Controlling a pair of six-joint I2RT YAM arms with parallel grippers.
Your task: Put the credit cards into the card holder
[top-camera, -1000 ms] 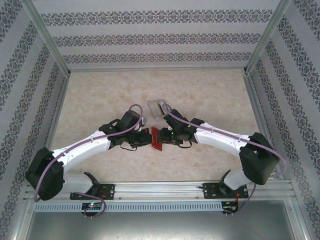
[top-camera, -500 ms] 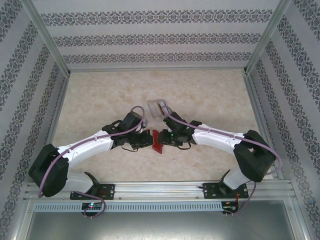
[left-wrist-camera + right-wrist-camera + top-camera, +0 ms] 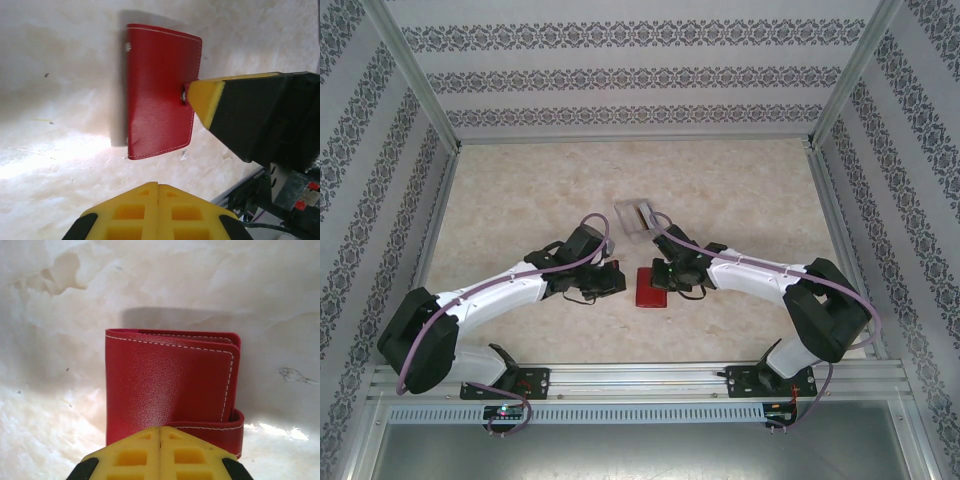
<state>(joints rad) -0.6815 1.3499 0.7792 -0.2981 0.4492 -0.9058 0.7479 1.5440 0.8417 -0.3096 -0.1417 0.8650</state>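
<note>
Item 1. Card holder (image 3: 650, 287): red, stitched at the edges, folded shut, lying flat on the table (image 3: 520, 200), snap tab wrapped over one edge.

Item 2. Right gripper (image 3: 197, 95): at the card holder's snap-tab edge, on its right side in the top external view. Yellow fingers (image 3: 135, 455) nearly closed, with the thin snap tab pinched between them. Tip touching the metal snap (image 3: 184, 95). Firm or light grip: not discernible.

Item 3. Left gripper (image 3: 158, 192): just beside the card holder's left edge in the top external view, apart from it and above the bare table. Yellow pads (image 3: 192, 215) closed flush against each other, empty.

Item 4. Translucent tray (image 3: 623, 215): farther from the arm bases than the card holder, near it but not touching, slightly to its left.

Item 5. Pale shapes inside the tray, possibly the credit cards (image 3: 646, 213): too small in the top external view to confirm colour or count.
</note>
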